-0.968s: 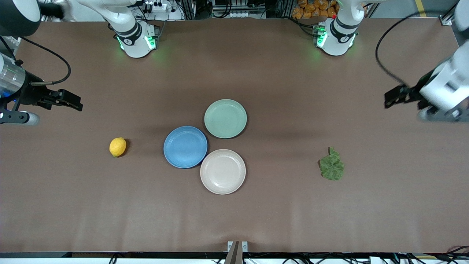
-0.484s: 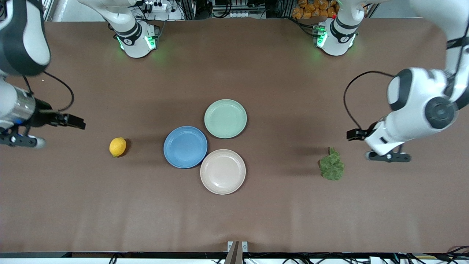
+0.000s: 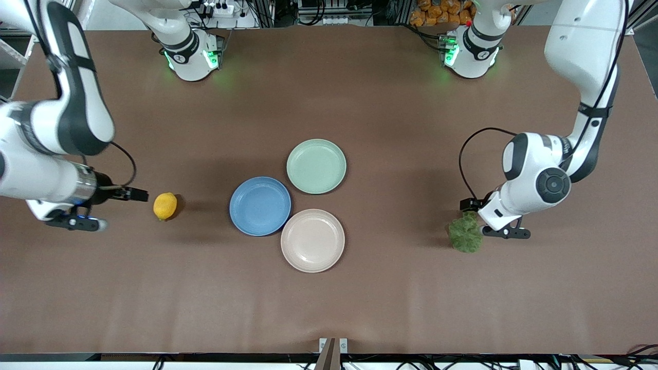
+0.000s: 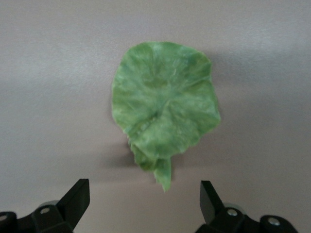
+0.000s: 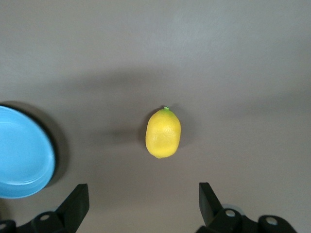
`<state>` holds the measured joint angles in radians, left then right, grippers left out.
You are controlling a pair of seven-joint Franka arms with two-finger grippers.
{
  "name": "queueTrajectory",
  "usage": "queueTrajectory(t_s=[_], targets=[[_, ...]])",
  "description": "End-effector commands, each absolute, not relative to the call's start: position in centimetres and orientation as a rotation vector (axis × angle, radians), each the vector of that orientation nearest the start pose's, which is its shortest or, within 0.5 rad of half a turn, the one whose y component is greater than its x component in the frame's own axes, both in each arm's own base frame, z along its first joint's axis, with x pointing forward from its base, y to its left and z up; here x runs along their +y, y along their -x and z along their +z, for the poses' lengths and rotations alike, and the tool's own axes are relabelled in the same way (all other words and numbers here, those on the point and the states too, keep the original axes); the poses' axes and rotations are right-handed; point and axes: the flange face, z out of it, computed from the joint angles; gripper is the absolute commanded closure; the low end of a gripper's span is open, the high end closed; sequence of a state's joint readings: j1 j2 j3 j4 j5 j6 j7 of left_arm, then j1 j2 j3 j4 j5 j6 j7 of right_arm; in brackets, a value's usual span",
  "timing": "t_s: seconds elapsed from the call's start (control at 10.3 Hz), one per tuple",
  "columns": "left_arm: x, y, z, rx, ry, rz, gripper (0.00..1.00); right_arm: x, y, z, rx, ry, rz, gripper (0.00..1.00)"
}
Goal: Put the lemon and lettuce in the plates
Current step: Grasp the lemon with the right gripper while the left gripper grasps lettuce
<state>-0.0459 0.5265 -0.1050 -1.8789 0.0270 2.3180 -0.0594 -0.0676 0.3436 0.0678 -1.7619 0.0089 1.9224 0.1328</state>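
Observation:
The lemon (image 3: 165,206) lies on the brown table toward the right arm's end, beside the blue plate (image 3: 260,206). The cream-white plate (image 3: 312,240) touches the blue one and lies nearer the camera. The lettuce (image 3: 465,234) lies flat toward the left arm's end. My right gripper (image 3: 138,195) is open and empty, still well above the lemon; in the right wrist view the lemon (image 5: 163,132) sits ahead of the open gripper (image 5: 143,201), with the blue plate's edge (image 5: 22,150) in sight. My left gripper (image 3: 469,205) is open and empty at the lettuce's edge; in the left wrist view the lettuce (image 4: 163,104) lies just ahead of the gripper (image 4: 144,201).
A pale mint-green plate (image 3: 316,166) lies beside the blue and cream plates, farther from the camera. The three plates cluster at the table's middle. The arms' bases (image 3: 191,51) stand along the table's edge farthest from the camera.
Both arms have swung in from the table's ends and come down. The right gripper is nearing the lemon but still high above it; the left gripper has come up to the lettuce. Nothing on the table moved.

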Motion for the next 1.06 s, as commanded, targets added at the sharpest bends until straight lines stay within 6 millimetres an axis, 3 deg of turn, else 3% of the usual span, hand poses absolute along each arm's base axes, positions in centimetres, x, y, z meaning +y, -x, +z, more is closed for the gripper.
queueTrajectory(t_s=[0.0,0.19,0.39,0.58,0.77,0.97], targets=[[-9.8,-63.4,20.9,0.187,3.156,0.061,0.00,-0.4,-62.1,27.7,0.214,3.104,0.342,0.00],[-9.8,-64.1,19.1,0.228,3.136,0.035,0.00,-1.1,-62.3,23.2,0.226,3.101,0.354,0.00],[-9.8,-64.2,18.0,0.246,3.134,0.019,0.28,-2.0,-62.1,21.4,0.239,3.102,0.379,0.00],[-9.8,-64.1,17.2,0.254,3.132,0.014,0.47,-2.5,-61.5,19.8,0.250,3.103,0.391,0.00],[-10.0,-64.9,18.1,0.242,3.134,-0.022,1.00,-2.4,-61.2,18.9,0.250,3.099,0.405,0.00],[-10.1,-65.4,21.1,0.245,3.130,-0.056,1.00,-2.1,-60.9,18.4,0.250,3.095,0.410,0.50]])
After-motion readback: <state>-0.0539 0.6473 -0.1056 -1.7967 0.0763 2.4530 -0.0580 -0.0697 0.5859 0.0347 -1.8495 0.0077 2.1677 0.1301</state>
